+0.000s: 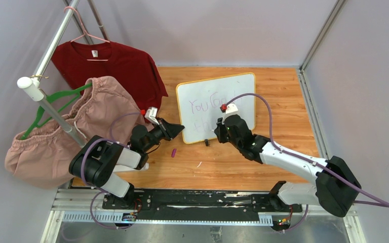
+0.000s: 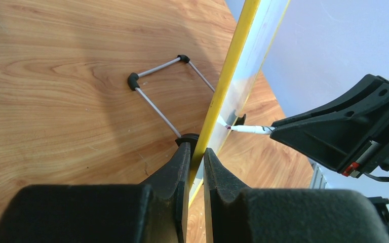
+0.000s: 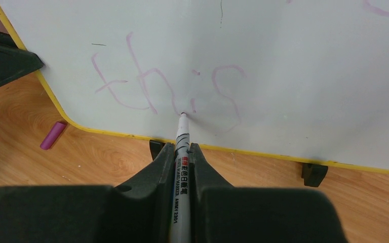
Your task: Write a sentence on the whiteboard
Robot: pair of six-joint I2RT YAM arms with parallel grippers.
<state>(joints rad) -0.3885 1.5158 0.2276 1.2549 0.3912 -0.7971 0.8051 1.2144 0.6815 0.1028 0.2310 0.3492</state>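
Two pairs of fingers are at work, and both are closed; my left fingers [image 2: 180, 167] pinch the thin yellow frame of the whiteboard [image 2: 224, 86] low on its left edge; my right fingers [image 3: 162, 164] clamp the marker [image 3: 181, 147] low on its barrel, its tip touching the white face just under the word "this"; the sentence [image 3: 172, 88] runs in pale purple over two lines, the upper one partly hidden behind my right arm in the top view; the whiteboard stands tilted on the table [image 3: 106, 162] on small black feet [image 3: 314, 173], with a thin wire stand [image 2: 157, 110] behind it; I judge it light, stiff and thin, likely to slide or tip back under the pen's push, so the frame near the bottom is the place to hold; the glossy face looks slippery and the ink would smear; a purple cap [image 3: 52, 135] lies just beside the lower left corner; farther left hang a red shirt [image 1: 116, 66] and pink shorts [image 1: 101, 101].
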